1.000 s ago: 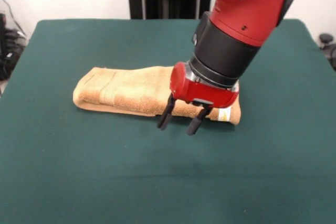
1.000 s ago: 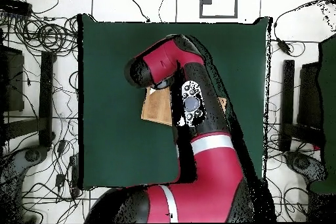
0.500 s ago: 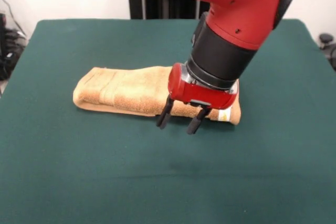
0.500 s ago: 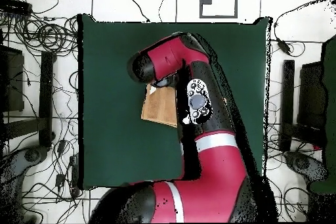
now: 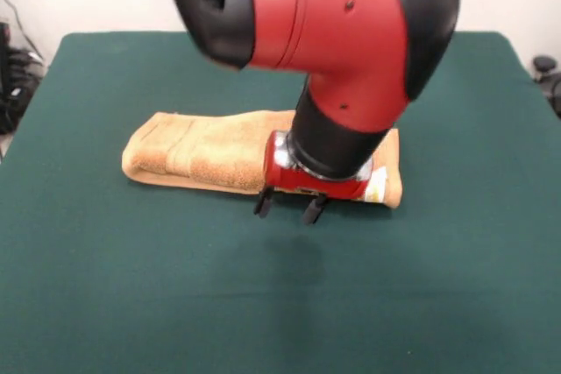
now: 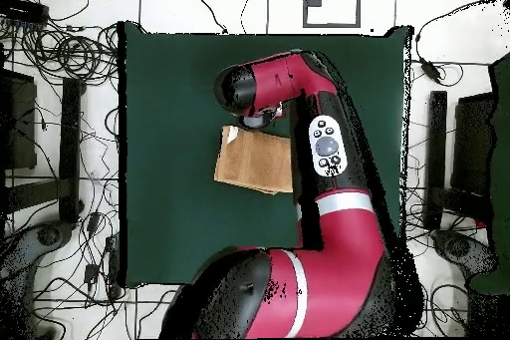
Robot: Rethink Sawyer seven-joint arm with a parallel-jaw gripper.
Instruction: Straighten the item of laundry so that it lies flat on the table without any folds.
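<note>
Table (image 5: 105,286): towel (image 5: 202,151) behind tool (image 5: 287,207).

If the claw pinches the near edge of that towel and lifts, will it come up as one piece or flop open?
Likely floppy: the towel lies in soft, rounded folds, so only the pinched layer should rise while the rest drapes. It looks thick and fuzzy, so it probably won't slip from the open claw. On the felt-like table it may drag, not slide.

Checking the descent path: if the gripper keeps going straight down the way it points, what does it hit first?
Probably the towel's near folded edge, or the green table just in front of it. The open gripper points down right at that edge; depth is unclear.
</note>
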